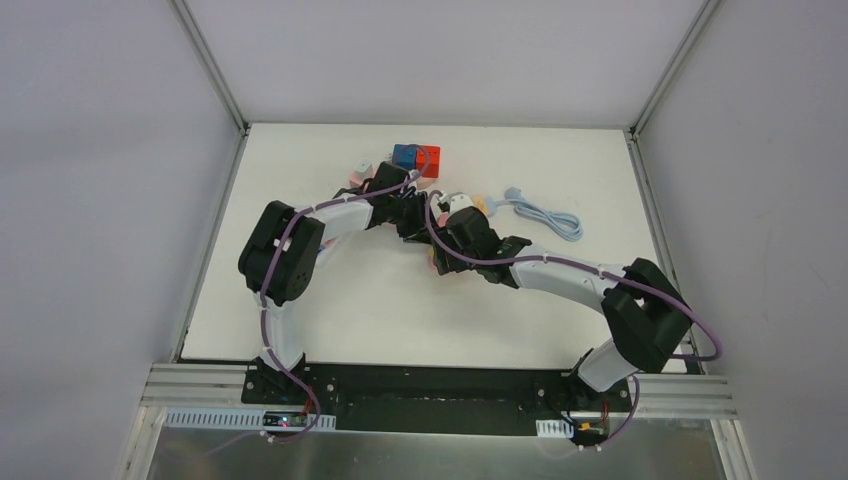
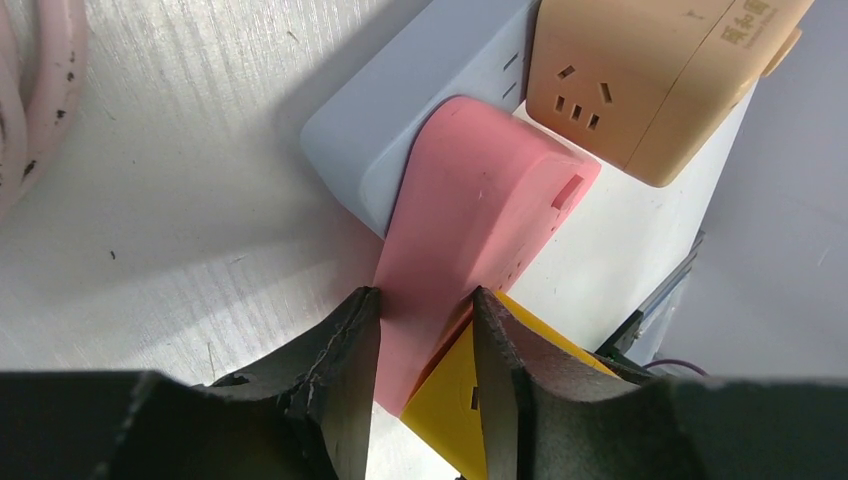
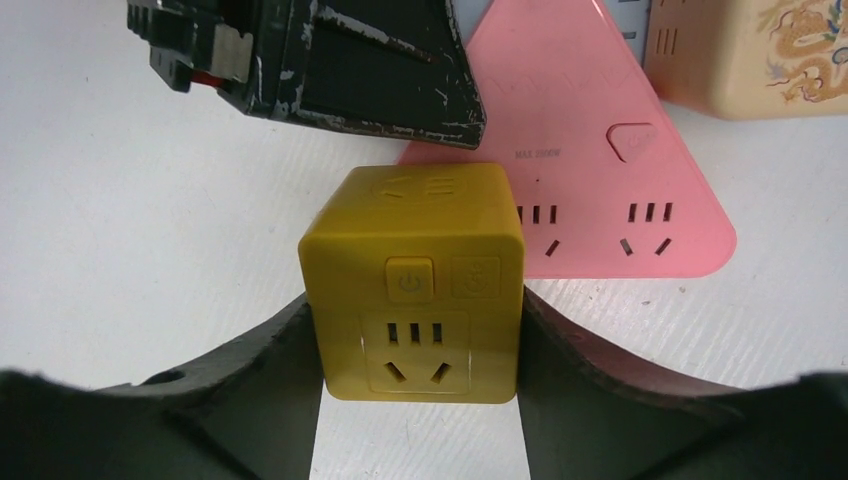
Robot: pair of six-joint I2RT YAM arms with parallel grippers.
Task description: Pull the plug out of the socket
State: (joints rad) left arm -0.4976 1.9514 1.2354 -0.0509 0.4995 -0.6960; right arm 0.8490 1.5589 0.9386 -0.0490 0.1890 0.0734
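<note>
A yellow cube plug adaptor (image 3: 415, 280) sits against one corner of a flat pink triangular socket (image 3: 590, 180) on the white table. My right gripper (image 3: 415, 375) is shut on the yellow cube, one finger on each side. My left gripper (image 2: 425, 320) is shut on the pink socket (image 2: 470, 210), with the yellow cube (image 2: 455, 400) beside its right finger. In the top view both grippers meet mid-table, the left (image 1: 410, 220) and the right (image 1: 442, 248), with a bit of the pink socket (image 1: 432, 263) showing. The cube is mostly hidden there.
A grey-blue adaptor (image 2: 420, 110) and a tan cube adaptor (image 2: 650, 70) are joined to the pink socket's far end. Blue and red cubes (image 1: 416, 158) lie at the back. A light blue cable (image 1: 545, 212) lies to the right, and a pink cable (image 2: 30, 100) to the left.
</note>
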